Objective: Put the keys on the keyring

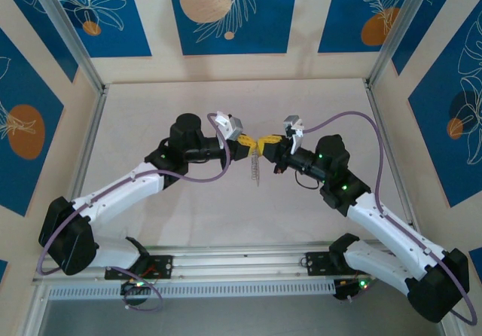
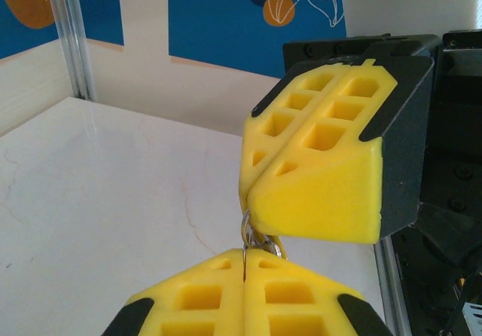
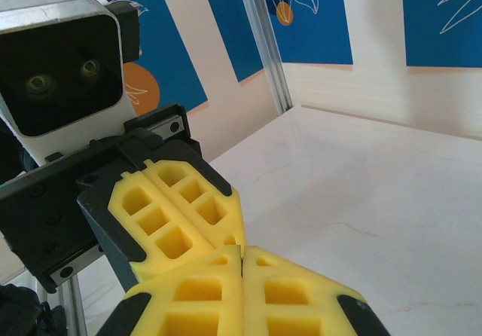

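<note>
Two arms meet tip to tip above the table (image 1: 151, 117). The left gripper (image 2: 245, 267), fingers pressed together, pinches the keyring (image 2: 257, 239). The right gripper (image 2: 247, 197), also clamped, grips the loop's upper edge. The keys (image 1: 256, 172) dangle beneath in a straight string, their long axis running toward the near edge in the top view.

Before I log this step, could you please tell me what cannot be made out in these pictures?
- keyring: left wrist view, a sliver of wire shows; the closed left gripper and right gripper hide the rest and what each pinches.
- keys: top view, too small to count or to tell whether threaded.
- Right wrist view: the yellow fingers cover the contact point.
</note>
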### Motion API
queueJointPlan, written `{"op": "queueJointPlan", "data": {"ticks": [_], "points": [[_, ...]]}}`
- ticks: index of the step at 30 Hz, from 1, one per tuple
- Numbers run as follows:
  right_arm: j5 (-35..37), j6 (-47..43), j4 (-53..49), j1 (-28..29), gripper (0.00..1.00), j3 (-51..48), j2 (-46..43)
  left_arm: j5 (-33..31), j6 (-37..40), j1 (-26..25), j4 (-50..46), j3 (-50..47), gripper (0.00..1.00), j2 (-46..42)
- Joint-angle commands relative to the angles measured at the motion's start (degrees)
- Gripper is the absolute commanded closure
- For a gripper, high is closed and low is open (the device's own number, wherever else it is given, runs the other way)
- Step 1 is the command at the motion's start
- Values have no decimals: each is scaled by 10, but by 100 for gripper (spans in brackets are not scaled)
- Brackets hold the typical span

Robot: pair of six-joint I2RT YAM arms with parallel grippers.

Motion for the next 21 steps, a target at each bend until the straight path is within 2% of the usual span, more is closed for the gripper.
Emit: {"op": "queueJointPlan", "data": {"ticks": [1,21], "points": [[14,-13,-4,4,100,12,6,-3,11,-10,29,24,100,0],[0,9,-10,-43,100,-13,8,-13,3,-10,53,14,100,-15]]}}
